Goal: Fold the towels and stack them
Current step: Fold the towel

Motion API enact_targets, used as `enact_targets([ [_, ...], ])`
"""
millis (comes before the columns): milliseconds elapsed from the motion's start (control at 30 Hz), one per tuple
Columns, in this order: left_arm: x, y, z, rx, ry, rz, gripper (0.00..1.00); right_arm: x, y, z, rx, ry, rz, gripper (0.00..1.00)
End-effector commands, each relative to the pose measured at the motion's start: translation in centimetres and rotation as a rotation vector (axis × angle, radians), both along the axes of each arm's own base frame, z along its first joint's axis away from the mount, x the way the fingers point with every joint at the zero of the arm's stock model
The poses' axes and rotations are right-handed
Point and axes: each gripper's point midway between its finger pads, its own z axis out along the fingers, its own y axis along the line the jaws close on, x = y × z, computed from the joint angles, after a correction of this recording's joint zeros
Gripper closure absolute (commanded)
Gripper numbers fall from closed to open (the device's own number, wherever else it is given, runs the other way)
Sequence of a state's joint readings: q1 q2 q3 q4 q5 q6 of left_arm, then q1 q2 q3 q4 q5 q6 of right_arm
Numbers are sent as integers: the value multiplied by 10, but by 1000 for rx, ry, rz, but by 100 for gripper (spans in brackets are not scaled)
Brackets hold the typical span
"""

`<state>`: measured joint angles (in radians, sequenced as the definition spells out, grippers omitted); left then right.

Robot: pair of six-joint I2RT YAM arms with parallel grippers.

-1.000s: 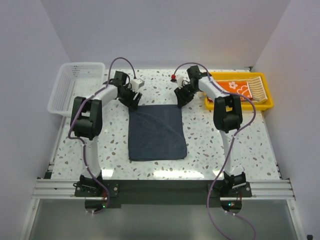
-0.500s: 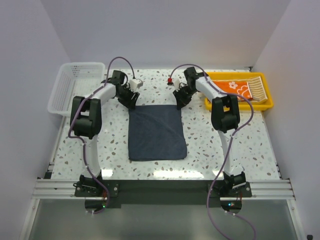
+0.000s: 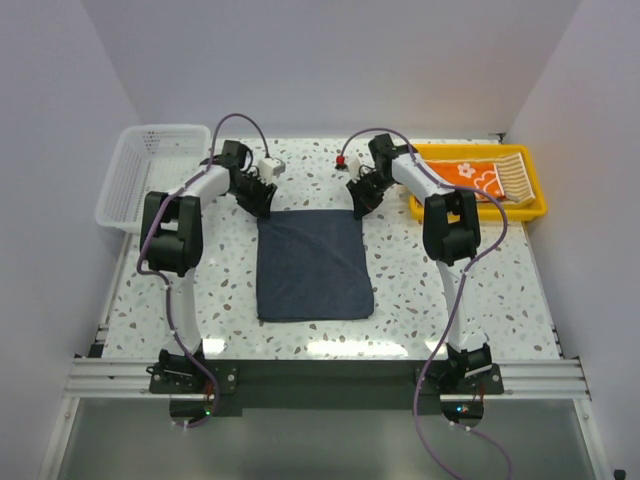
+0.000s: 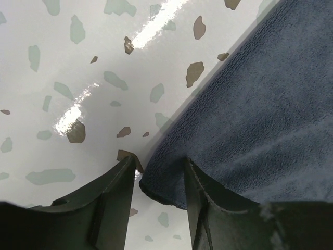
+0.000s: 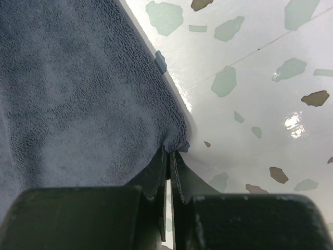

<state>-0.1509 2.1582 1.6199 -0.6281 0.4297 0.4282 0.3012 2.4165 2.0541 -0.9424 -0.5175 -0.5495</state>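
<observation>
"One towel lies spread on the table, yes? How does it look?"

"Yes. It is the dark blue-grey towel, plain, with no print. It lies flat, nearly a rectangle, in the middle of the table between the two arms. Its near edge is a little wider than its far edge. From close, in the wrist views, the cloth shows a fine short pile and a slightly thicker hem."

"Where are the claws?"

"Both are at the far edge, one at each far corner. The left gripper has its fingers spread. The far left corner of the towel sits in the gap between them, and the cloth there is not squeezed. The right gripper has its fingers pressed together on the far right corner — the cloth puckers a little at the tips."

"And other towels?"

"Two more are in the yellow tray at the far right of the table. One is an orange towel with white flower prints. The other is a tan-and-white striped towel toward the right end — beside the orange one or partly over it, I cannot tell. A white mesh basket stands at the far left corner of the table, well apart from the dark towel."
</observation>
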Motion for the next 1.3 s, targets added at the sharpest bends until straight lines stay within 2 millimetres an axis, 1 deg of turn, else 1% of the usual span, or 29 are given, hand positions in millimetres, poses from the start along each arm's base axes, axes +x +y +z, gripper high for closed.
enact_targets([
  [0, -29, -4, -22, -16, 138, -36, 54, -8, -3, -8, -21, 27, -2, 100],
  [100, -37, -2, -27, 3, 170, -41, 55, -8, -3, -8, -21, 29, -5, 100],
  [167, -37, 1, -29, 18, 170, -36, 58, -8, -3, -7, -21, 22, -3, 100],
  [233, -36, 3, -29, 30, 165, -35, 69, -6, -3, -4, -22, 14, -7, 100],
  [333, -31, 7, -29, 51, 146, -30, 81, -2, -3, -1, -20, -3, -19, 100],
  [400, -22, 10, -27, 72, 120, -21, 89, 7, -1, 3, -16, -34, -35, 100],
  [433, -20, 13, -25, 79, 116, -16, 97, 11, -2, 6, -20, -45, -53, 100],
  [467, -15, 13, -21, 83, 107, -13, 100, 15, -1, 11, -17, -61, -60, 100],
  [500, -6, 10, -8, 70, 76, -10, 100, 22, 0, 22, -9, -86, -68, 100],
  [567, 5, 5, 13, 36, 19, -9, 100, 32, 5, 48, 17, -145, -85, 100],
  [600, 12, 2, 35, 20, -37, 3, 100, 38, 5, 61, 25, -184, -96, 100],
  [633, 21, 0, 51, 8, -91, 7, 100, 44, 2, 87, 29, -244, -132, 100],
  [667, 25, 1, 65, 6, -132, 16, 100, 53, 2, 102, 36, -301, -147, 100],
  [700, 33, 1, 93, -2, -210, 29, 100, 57, 1, 119, 43, -343, -159, 100],
  [733, 35, 2, 107, -2, -248, 33, 100, 59, 1, 135, 53, -379, -174, 100],
  [767, 36, 4, 121, 3, -280, 43, 100, 62, -3, 166, 61, -453, -192, 100],
  [800, 38, 5, 147, -4, -347, 53, 100, 64, -3, 183, 72, -491, -200, 100],
  [867, 39, 7, 171, -5, -407, 70, 100, 65, -5, 215, 92, -566, -225, 100],
  [900, 37, 8, 193, -19, -467, 81, 100, 62, -10, 241, 102, -620, -241, 100],
  [967, 33, 9, 211, -24, -511, 90, 100, 56, -13, 266, 122, -670, -252, 100],
  [1000, 26, 6, 227, -38, -545, 87, 100, 48, -16, 284, 135, -699, -259, 100],
  [1033, 22, 5, 236, -45, -566, 86, 100, 44, -17, 291, 141, -714, -259, 100],
  [1067, 13, 5, 247, -48, -592, 84, 100, 39, -18, 295, 145, -718, -256, 100],
  [1100, 7, 1, 253, -51, -607, 77, 100, 33, -20, 294, 144, -712, -255, 100],
  [1133, 3, 1, 259, -51, -630, 80, 100, 23, -23, 308, 151, -737, -257, 100],
  [1167, -2, 1, 263, -48, -644, 80, 100, 16, -25, 312, 156, -745, -257, 100],
  [1200, -14, 0, 270, -55, -665, 78, 100, 10, -28, 304, 146, -728, -258, 100],
  [1233, -21, -1, 275, -62, -674, 80, 100, -4, -31, 321, 162, -763, -258, 100],
  [1267, -27, -1, 277, -61, -682, 85, 100, -11, -33, 324, 168, -769, -255, 100],
])
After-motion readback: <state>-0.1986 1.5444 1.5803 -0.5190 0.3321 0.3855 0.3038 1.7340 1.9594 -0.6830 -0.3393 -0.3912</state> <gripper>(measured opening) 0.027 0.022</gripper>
